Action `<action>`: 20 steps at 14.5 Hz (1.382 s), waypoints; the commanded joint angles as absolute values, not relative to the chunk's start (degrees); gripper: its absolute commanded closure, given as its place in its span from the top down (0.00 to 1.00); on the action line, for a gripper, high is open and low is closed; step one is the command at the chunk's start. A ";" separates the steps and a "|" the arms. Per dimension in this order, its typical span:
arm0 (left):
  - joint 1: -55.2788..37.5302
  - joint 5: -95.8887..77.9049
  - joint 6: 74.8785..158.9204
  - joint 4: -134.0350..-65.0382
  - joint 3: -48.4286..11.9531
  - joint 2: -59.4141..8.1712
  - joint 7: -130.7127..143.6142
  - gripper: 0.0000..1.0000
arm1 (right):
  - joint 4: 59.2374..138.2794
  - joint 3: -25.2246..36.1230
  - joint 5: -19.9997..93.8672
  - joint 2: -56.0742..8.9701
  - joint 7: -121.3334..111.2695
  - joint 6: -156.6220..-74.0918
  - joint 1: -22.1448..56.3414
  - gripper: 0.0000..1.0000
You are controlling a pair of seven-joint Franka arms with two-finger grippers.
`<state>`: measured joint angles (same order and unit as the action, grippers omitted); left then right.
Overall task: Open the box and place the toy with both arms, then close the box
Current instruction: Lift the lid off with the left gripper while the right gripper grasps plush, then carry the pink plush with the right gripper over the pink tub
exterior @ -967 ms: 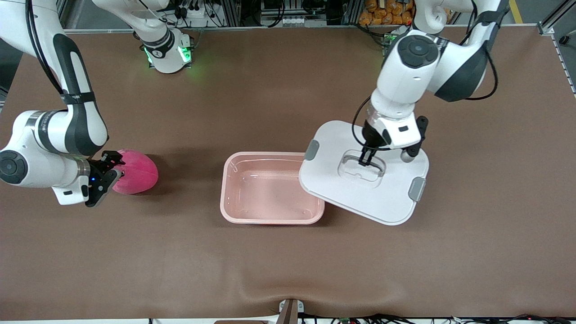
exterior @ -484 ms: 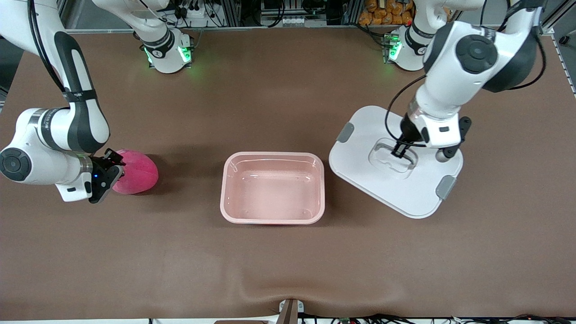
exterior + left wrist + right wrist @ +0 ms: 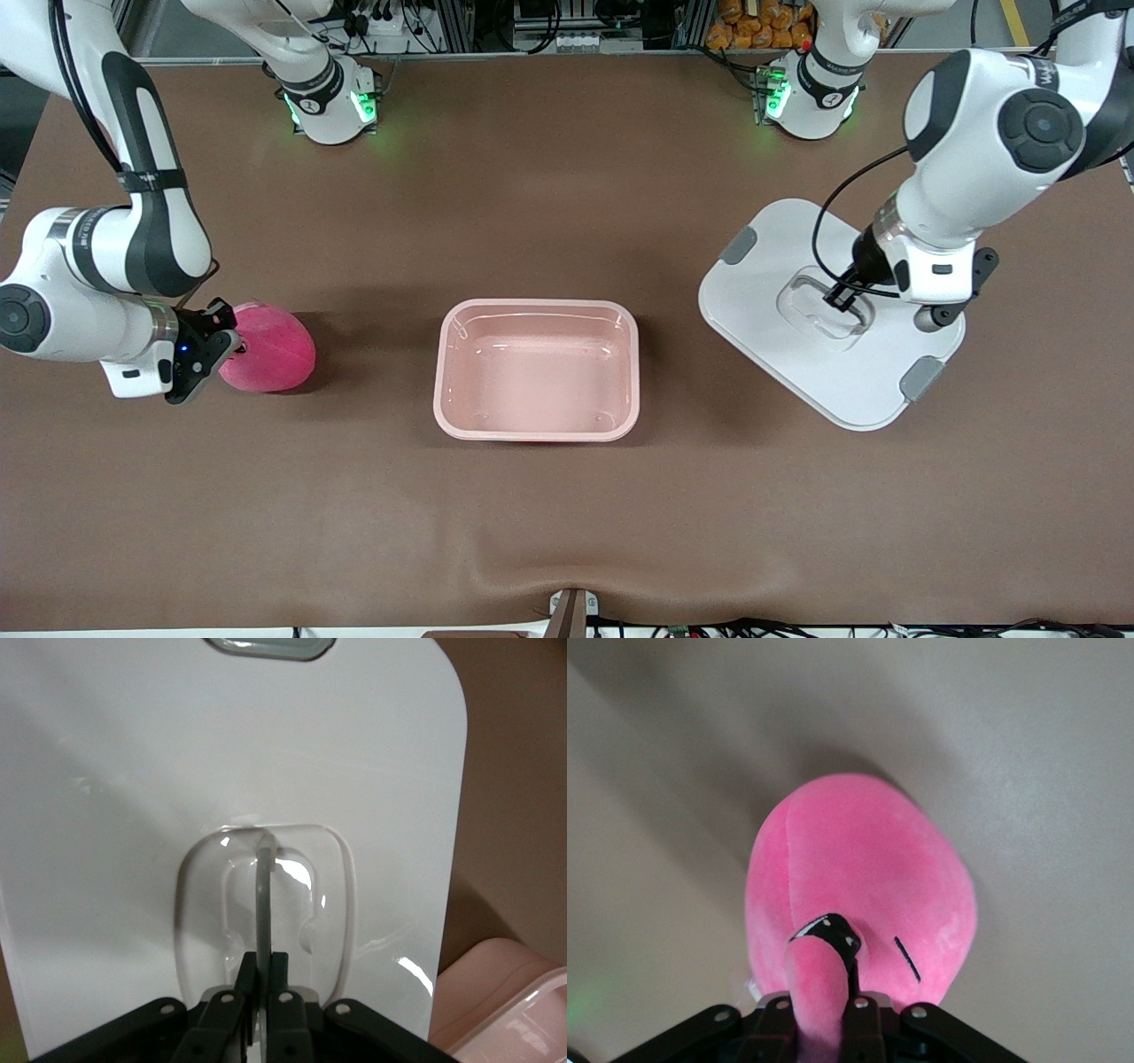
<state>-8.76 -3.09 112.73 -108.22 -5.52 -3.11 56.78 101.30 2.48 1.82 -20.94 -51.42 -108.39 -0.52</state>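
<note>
The pale pink tub of the box (image 3: 536,369) stands open and empty at the table's middle; its corner shows in the left wrist view (image 3: 518,997). My left gripper (image 3: 840,297) is shut on the grey handle (image 3: 263,895) of the white lid (image 3: 797,354) and holds the lid, also in the left wrist view (image 3: 115,815), over the table beside the tub, toward the left arm's end. The bright pink toy (image 3: 270,359) rests on the table toward the right arm's end. My right gripper (image 3: 226,341) is shut on a small pink part of the toy (image 3: 859,868).
The brown table (image 3: 567,514) has a small bracket at its near edge. The two arm bases (image 3: 328,102) stand along the edge farthest from the front camera. Two grey clips (image 3: 737,245) sit on the lid's ends.
My left gripper has carried the lid off the tub toward the left arm's end, so the tub is fully uncovered. My right gripper and the toy have shifted slightly.
</note>
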 commanded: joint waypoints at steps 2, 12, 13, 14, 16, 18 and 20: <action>-6.24 -4.39 110.92 -109.07 -6.15 -1.76 51.07 0.00 | 94.06 2.11 6.93 -19.78 -36.17 -101.62 1.92 0.00; -4.13 -8.08 107.49 -106.35 -5.80 -2.29 42.81 0.00 | 84.30 2.11 19.95 -19.95 4.28 -91.49 11.50 0.00; -4.13 -8.52 106.88 -105.91 -5.80 -2.29 42.19 0.00 | 83.33 2.11 20.39 -19.95 6.83 -91.58 12.56 0.00; -3.87 -8.79 106.09 -105.13 -5.71 -2.46 42.01 0.00 | 81.84 2.11 21.61 -20.13 9.64 -91.58 13.53 0.00; -3.69 -8.88 105.21 -104.42 -5.71 -2.55 41.40 0.00 | 79.64 2.20 22.85 -20.57 14.31 -92.19 15.37 0.00; -2.99 -8.88 105.12 -104.41 -5.54 -2.55 40.26 0.00 | 79.45 2.20 25.73 -20.65 15.99 -93.86 15.82 0.00; -2.64 -8.96 105.12 -104.50 -5.54 -2.55 39.56 0.00 | 79.45 2.28 29.25 -20.92 16.26 -95.88 17.13 0.00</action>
<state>-3.72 -7.45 106.54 -105.06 -5.43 -3.10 41.72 80.91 1.66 25.53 -19.96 14.87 -94.81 16.10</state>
